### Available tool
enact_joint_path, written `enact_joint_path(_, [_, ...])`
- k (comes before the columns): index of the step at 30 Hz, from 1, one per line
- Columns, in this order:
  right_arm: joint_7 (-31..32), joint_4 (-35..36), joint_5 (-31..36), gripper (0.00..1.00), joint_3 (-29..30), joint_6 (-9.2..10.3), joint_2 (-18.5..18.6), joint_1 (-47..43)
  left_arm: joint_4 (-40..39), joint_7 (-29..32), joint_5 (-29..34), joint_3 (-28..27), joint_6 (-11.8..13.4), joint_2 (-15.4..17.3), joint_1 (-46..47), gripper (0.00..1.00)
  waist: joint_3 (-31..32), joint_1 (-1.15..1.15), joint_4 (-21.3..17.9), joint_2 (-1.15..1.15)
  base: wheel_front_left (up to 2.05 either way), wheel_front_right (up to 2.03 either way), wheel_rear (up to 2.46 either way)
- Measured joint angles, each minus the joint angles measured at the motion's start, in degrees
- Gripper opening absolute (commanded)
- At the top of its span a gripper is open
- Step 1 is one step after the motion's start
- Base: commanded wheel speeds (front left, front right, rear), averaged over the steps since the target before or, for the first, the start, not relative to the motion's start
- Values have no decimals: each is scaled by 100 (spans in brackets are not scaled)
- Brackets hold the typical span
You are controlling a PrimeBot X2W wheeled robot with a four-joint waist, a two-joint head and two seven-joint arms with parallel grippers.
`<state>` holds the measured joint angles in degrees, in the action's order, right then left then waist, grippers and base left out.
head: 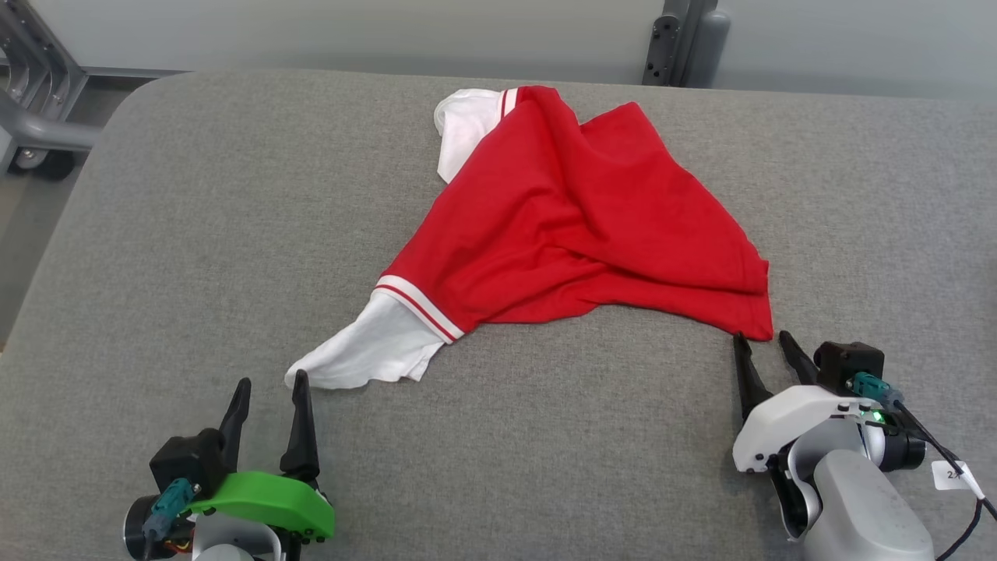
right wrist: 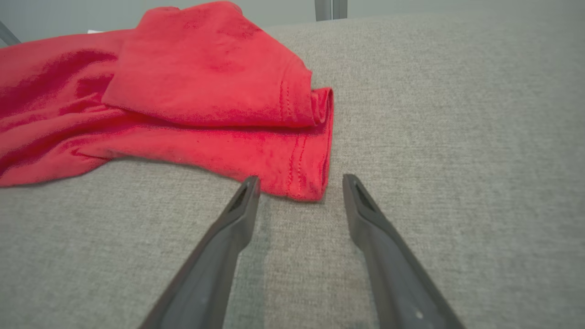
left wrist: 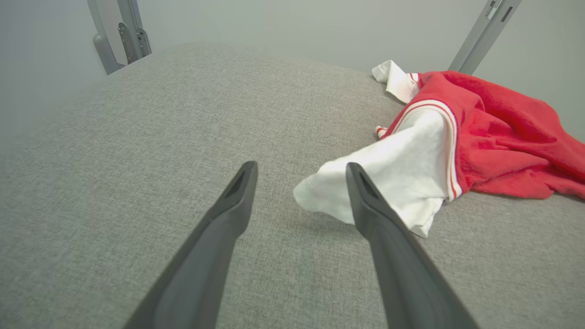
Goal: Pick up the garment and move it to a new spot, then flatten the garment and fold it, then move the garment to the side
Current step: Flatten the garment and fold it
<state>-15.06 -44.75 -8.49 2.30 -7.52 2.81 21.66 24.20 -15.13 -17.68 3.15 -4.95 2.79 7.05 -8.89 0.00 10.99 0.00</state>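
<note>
Rumpled garment (head: 568, 218) on grey table (head: 195, 234)

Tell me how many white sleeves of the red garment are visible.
2. The near sleeve lies spread by the left gripper; the far sleeve sits at the back edge of the garment, partly under red cloth.

Garment (head: 576, 218) on table (head: 195, 234) centre; left hand (head: 273, 379) before its left corner, right hand (head: 761, 336) before right corner.

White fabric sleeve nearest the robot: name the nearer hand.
Left. The left hand sits just short of the white fabric sleeve; the right hand is far across, at the red fabric hem corner.
</note>
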Motion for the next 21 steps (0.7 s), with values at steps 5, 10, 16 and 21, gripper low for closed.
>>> enact_joint_path(5, [0,-135,2,0,60,0,-1,30,-4,0,30,-70,0,1,-15,100,-41,0,73,0,0,0,0])
enact_joint_path(10, [1,87,-131,0,179,0,1,-154,41,0,33,-81,23,0,-150,100,57,0,-8,0,0,0,0])
enact_joint_path(16, [1,331,-196,0,178,0,4,-500,135,0,-19,-90,56,-1,-302,100,279,0,-205,0,0,0,0])
enact_joint_path(21, [0,538,-237,0,187,0,0,-865,225,0,-43,-103,93,-1,-465,100,524,0,-349,0,0,0,0])
